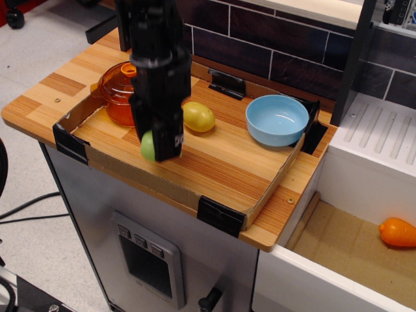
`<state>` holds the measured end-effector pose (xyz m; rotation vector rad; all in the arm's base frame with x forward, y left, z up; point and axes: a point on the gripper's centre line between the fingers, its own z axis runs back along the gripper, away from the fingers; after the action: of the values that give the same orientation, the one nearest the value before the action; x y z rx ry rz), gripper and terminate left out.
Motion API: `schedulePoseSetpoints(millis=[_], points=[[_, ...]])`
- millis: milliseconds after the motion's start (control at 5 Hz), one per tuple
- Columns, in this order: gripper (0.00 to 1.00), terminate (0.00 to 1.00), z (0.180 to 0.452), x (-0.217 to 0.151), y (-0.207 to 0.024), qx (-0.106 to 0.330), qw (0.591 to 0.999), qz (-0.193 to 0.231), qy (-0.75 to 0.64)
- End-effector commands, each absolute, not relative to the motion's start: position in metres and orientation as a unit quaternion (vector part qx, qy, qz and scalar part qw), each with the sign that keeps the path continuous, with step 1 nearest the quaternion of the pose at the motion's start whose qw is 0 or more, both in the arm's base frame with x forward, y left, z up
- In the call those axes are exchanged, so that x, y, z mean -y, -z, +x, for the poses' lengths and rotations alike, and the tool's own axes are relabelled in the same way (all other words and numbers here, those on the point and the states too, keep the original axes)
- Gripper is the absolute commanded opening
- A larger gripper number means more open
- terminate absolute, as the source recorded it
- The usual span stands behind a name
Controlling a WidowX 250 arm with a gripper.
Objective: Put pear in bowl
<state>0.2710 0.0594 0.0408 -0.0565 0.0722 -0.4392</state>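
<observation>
My black gripper (158, 144) hangs over the front left part of the wooden tray and is shut on the light-green pear (148, 146). Only the pear's left side shows past the fingers; it is held a little above the tray floor. The light-blue bowl (277, 119) stands empty at the tray's back right, well to the right of the gripper.
A yellow round fruit (198, 117) lies just behind the gripper. A transparent orange lidded pot (117, 91) stands at the back left. The tray (227, 169) has low cardboard walls with black corner clips. An orange pepper-like toy (397, 232) lies in the sink at the right.
</observation>
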Motion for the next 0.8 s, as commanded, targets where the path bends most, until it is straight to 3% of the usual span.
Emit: schedulePoseSetpoints(millis=[0,200,600], points=[[0.00,0.00,0.314,-0.036,-0.114,0.016,0.987,-0.053,0.149],[0.00,0.00,0.337,-0.023,-0.120,0.031,0.990,-0.056,0.128],[0.00,0.00,0.374,0.003,-0.098,0.066,0.991,-0.048,0.102]])
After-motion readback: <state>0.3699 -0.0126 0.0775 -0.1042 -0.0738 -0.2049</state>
